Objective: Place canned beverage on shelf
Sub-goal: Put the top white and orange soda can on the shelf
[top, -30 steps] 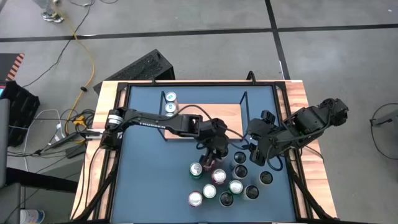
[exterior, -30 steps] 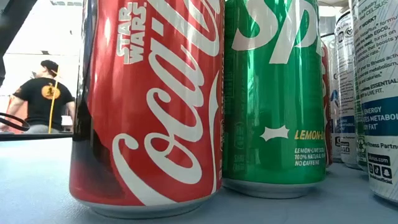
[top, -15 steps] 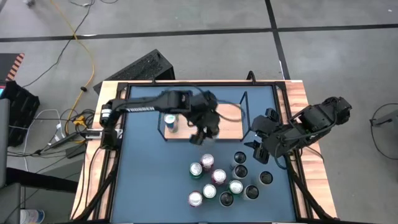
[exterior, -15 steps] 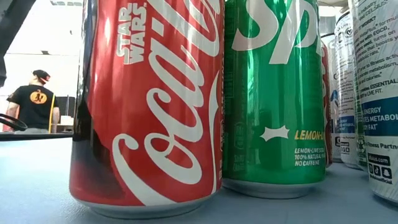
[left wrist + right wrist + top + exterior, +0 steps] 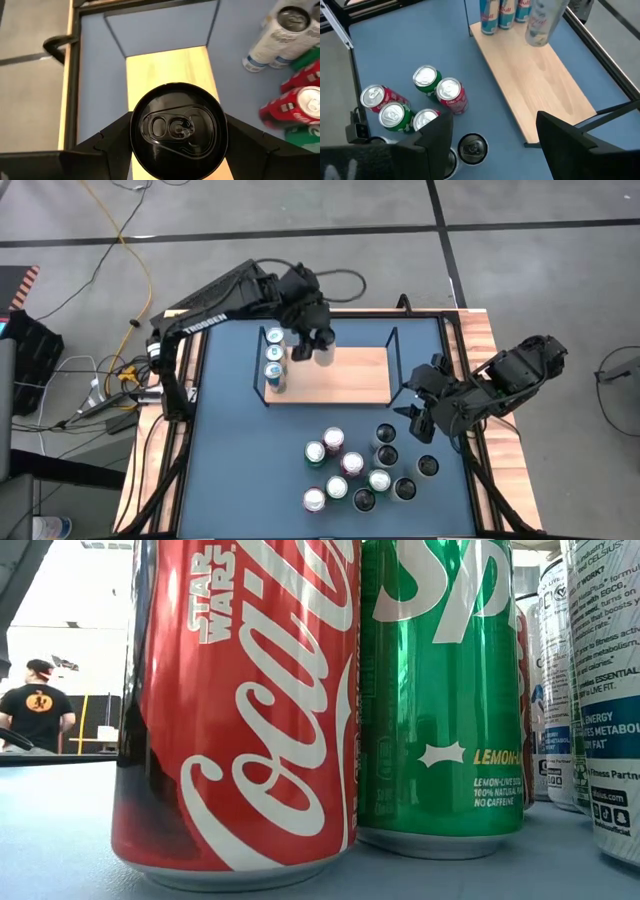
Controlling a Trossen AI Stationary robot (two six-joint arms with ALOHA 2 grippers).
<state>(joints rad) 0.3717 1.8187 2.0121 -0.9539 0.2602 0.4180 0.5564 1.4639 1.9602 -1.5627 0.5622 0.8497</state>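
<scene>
One canned beverage, upright, long axis vertical, being clamped in the left end effector; shelf lying directly beneath; right end effector waiting farther off, fingers spread, empty.

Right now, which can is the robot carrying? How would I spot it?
Find the light-wood shelf on the blue table. Three blue cans stand at its left end; beside them the left gripper holds a pale can, the only one off the board.
</scene>
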